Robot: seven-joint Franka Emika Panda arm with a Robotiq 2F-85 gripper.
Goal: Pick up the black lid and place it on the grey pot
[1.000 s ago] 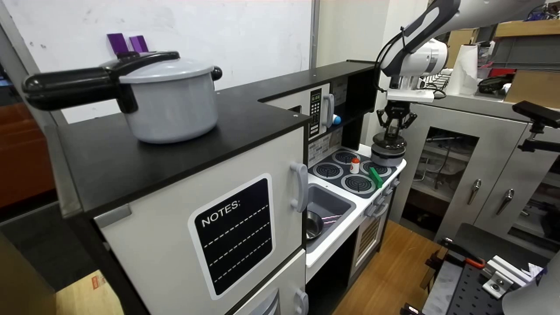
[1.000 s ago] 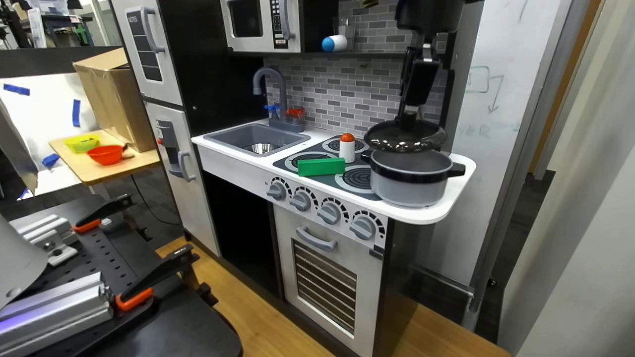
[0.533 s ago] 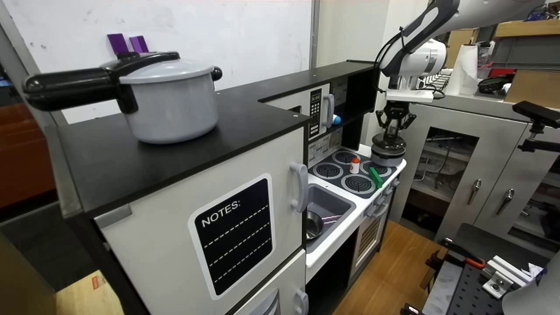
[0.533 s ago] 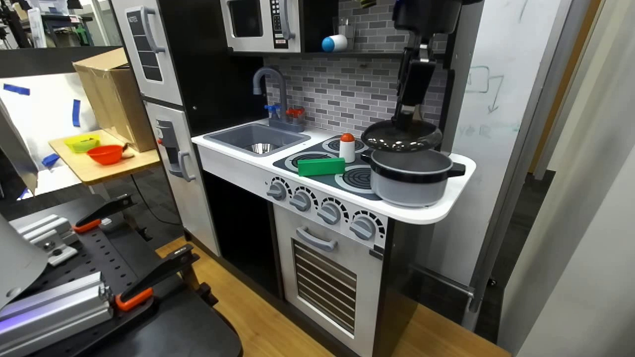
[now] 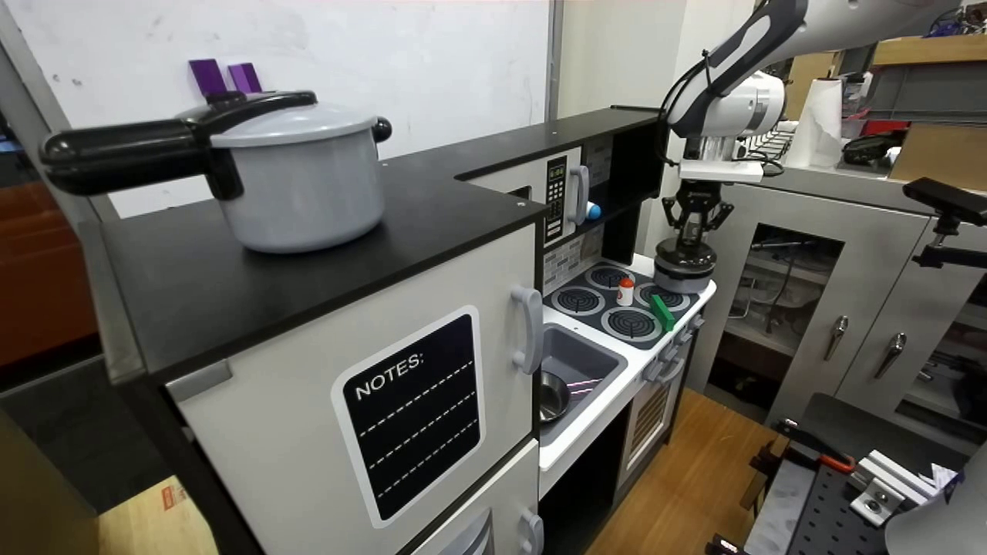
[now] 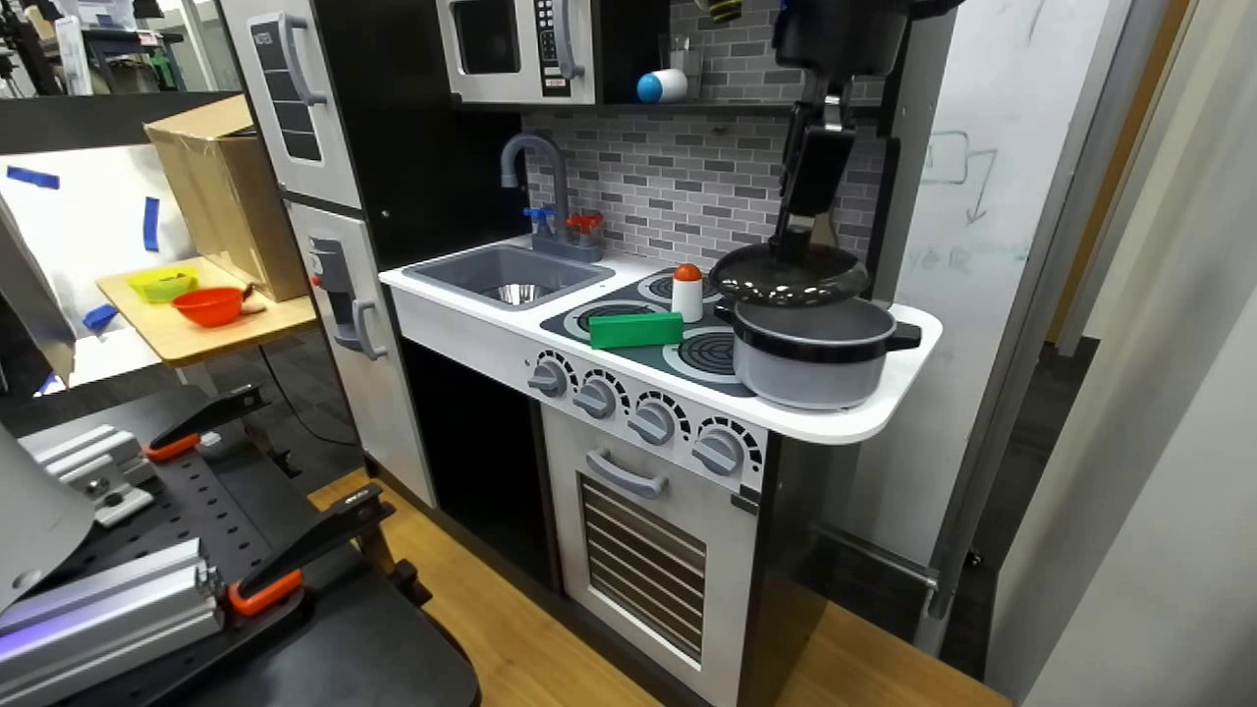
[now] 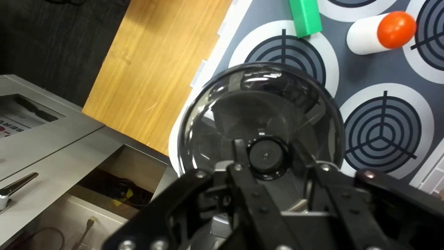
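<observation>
Wrist view, lower centre, the gripper [image 7: 269,150] pinches the black lid [image 7: 258,113] by its knob [image 7: 266,155], over the grey pot [image 6: 815,378], mid-right in an exterior view!

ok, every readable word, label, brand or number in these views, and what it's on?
"NOTES:" on the black panel of the fridge door.
"SERV", partly in view, on the sheet at the grey cabinet door, wrist view.
Too small or blurred: microwave display and microwave keypad, red label on the wood-toned surface, white marking on the clamp.
</observation>
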